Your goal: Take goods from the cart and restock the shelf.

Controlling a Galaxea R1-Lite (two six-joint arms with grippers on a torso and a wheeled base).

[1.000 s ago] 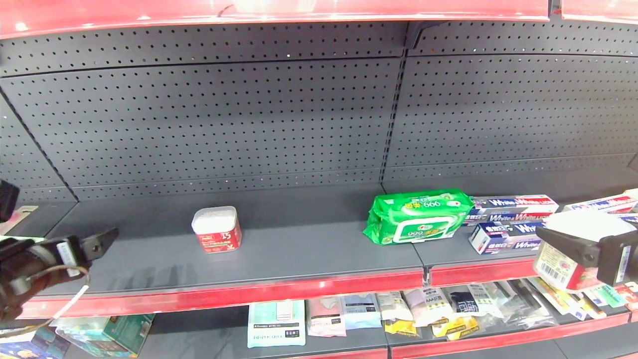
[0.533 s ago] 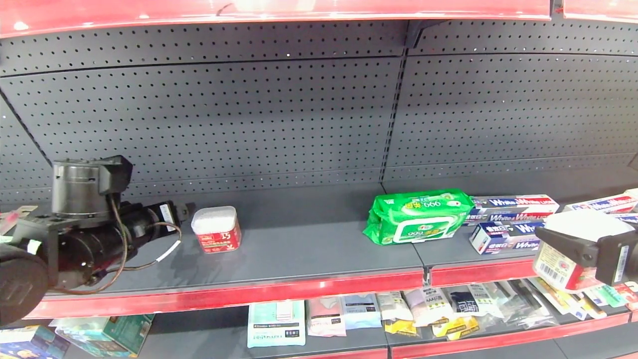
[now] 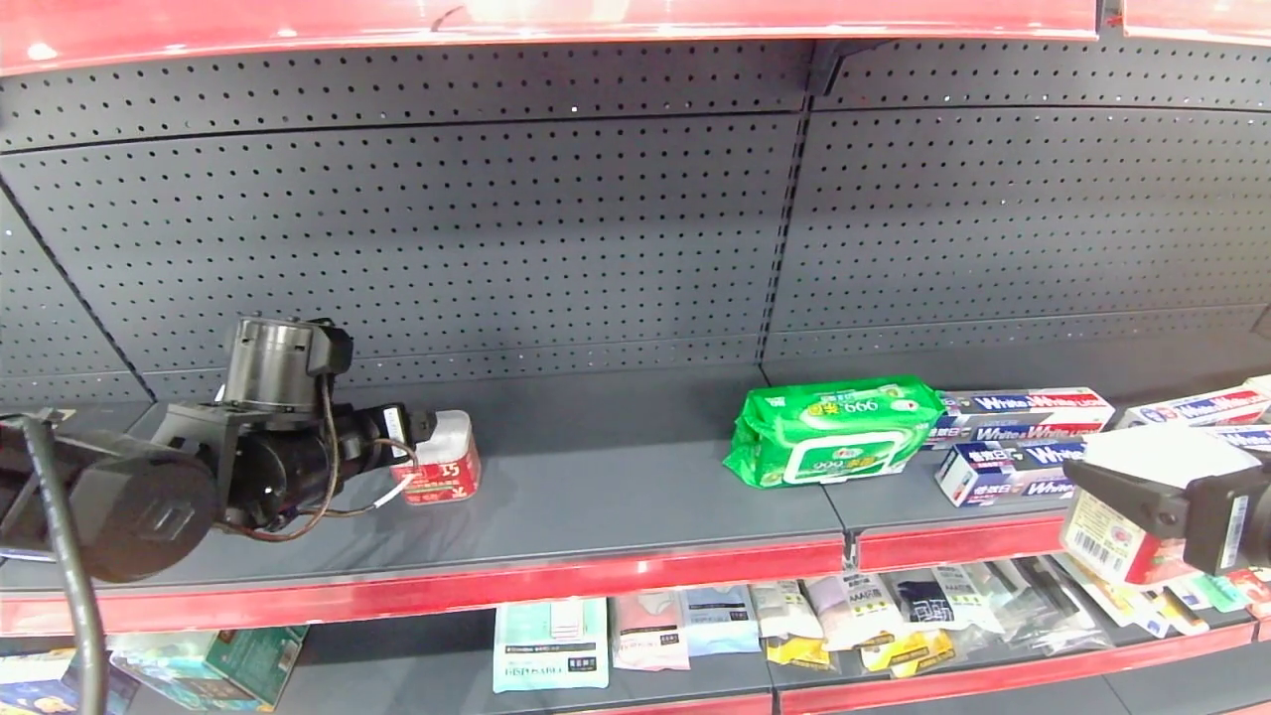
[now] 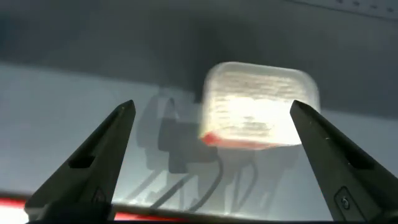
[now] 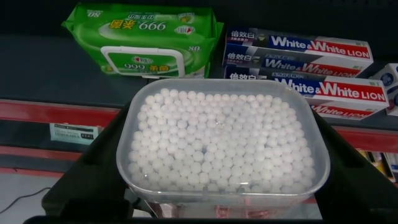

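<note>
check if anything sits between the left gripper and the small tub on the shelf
Nothing visible does. The left gripper is open and right at the tub, which sits straight ahead between its spread jaws on the bare shelf. The right gripper holds a second tub well off to the side.

left arm [image 3: 149,497]: matte black round housings, bare-metal cylinder [image 3: 270,362] on top, thin dark cables [image 3: 328,477] looped alongside, white label [image 3: 396,425] at wrist. left gripper [image 4: 212,109]: black tapered wedge fingers [image 4: 93,168], screw [image 4: 342,200] near one base. right gripper [image 3: 1087,462]: black, white sticker [image 3: 1236,526].
</note>
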